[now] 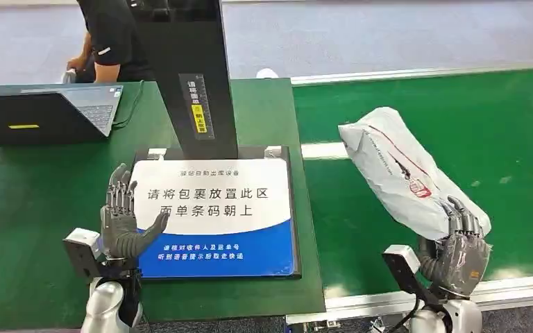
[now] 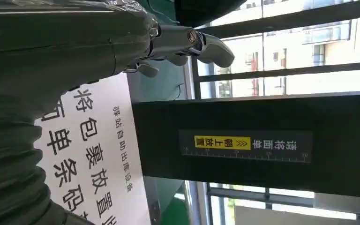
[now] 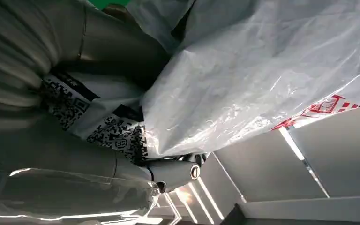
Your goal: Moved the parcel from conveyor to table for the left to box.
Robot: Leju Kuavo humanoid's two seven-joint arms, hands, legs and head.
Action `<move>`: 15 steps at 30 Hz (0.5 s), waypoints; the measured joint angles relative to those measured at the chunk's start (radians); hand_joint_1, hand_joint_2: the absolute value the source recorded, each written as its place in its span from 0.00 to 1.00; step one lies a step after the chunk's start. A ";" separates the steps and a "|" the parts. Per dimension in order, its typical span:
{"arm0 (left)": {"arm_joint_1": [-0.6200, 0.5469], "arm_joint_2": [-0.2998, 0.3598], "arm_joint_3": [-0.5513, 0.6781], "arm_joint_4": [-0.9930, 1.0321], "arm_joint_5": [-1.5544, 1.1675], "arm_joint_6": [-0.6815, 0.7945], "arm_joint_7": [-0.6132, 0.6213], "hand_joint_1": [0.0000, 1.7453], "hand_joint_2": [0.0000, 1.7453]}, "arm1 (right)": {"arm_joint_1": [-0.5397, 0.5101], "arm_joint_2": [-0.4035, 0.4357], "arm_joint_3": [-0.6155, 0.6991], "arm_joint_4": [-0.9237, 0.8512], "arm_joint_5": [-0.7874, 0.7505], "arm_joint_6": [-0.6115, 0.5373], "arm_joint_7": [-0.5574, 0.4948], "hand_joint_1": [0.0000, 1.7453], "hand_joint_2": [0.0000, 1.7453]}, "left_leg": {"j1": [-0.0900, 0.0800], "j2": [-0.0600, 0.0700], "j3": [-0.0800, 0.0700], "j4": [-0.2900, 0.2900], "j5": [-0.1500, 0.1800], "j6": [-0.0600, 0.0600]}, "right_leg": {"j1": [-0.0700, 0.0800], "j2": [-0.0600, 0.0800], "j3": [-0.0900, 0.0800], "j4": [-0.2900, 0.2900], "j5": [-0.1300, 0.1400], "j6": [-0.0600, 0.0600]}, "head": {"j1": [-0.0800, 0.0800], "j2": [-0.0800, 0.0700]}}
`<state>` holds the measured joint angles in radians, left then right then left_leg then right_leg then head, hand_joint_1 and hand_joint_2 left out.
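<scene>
— Where do we start?

— With our right hand (image 1: 462, 251). We see it low on the right, fingers wrapped around the near end of the parcel (image 1: 406, 172), gripping it. In the right wrist view the thumb and fingers (image 3: 173, 171) press against the crinkled grey-white plastic, and printed square codes (image 3: 98, 119) on the bag sit just beside the palm.

— And where is the parcel itself?

— We see it over the green conveyor (image 1: 500, 139), tilted, its far end pointing away and to the left, the near end in our hand. It is a soft grey-white bag with red print along one side. Whether its far end touches the belt, we cannot tell.

— Our left hand?

— Our left hand (image 1: 121, 218) stands upright over the green table (image 1: 28, 208), fingers spread and straight, thumb out to the side, holding nothing. It is at the left edge of the white and blue sign (image 1: 215, 215) with Chinese text.

— What lies beyond that?

— A black upright post (image 1: 198, 76) rises from the back of the sign, with a small yellow label (image 1: 198, 114). To the left on the table we see an open laptop (image 1: 48, 111), and behind it a person in a black shirt (image 1: 107, 38) leans near the table's far edge.
</scene>
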<state>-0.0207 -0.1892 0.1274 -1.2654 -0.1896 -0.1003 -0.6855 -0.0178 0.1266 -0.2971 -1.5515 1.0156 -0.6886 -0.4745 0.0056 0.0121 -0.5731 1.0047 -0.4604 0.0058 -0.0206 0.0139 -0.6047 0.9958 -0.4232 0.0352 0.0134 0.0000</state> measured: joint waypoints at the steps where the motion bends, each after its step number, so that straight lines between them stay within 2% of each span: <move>1: -0.001 0.000 -0.001 0.000 0.001 0.003 -0.003 0.00 1.00 | -0.001 -0.001 0.013 0.002 0.031 0.004 0.011 1.00 1.00 | 0.000 0.000 0.000 0.000 0.000 0.000 | 0.000 0.000 0.000 0.000 0.000 0.000 | 0.000 0.000; 5: -0.008 0.000 -0.006 0.000 0.003 0.005 -0.012 0.00 1.00 | -0.033 -0.025 0.118 0.036 0.275 0.050 0.077 1.00 1.00 | 0.000 0.000 0.000 0.000 0.000 0.000 | 0.000 0.000 0.000 0.000 0.000 0.000 | 0.000 0.000; 7: -0.013 0.000 -0.010 0.000 0.003 0.007 -0.014 0.00 1.00 | -0.063 -0.041 0.205 0.077 0.348 0.082 0.098 1.00 1.00 | 0.000 0.000 0.000 0.000 0.000 0.000 | 0.000 0.000 0.000 0.001 0.000 0.000 | 0.000 0.000; 15: -0.045 0.000 -0.021 0.015 0.019 0.000 -0.015 0.00 1.00 | -0.233 -0.083 0.551 0.326 0.363 0.207 0.098 1.00 1.00 | 0.000 0.000 -0.001 0.000 0.002 -0.002 | 0.000 0.000 -0.002 0.002 0.000 0.000 | 0.000 0.000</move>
<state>-0.0652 -0.1896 0.1064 -1.2508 -0.1705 -0.1007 -0.7008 -0.2505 0.0435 0.2534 -1.2256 1.3787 -0.4814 -0.3761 0.0058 0.0123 -0.5738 1.0047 -0.4586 0.0036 -0.0204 0.0142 -0.6065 0.9980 -0.4230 0.0348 0.0130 0.0000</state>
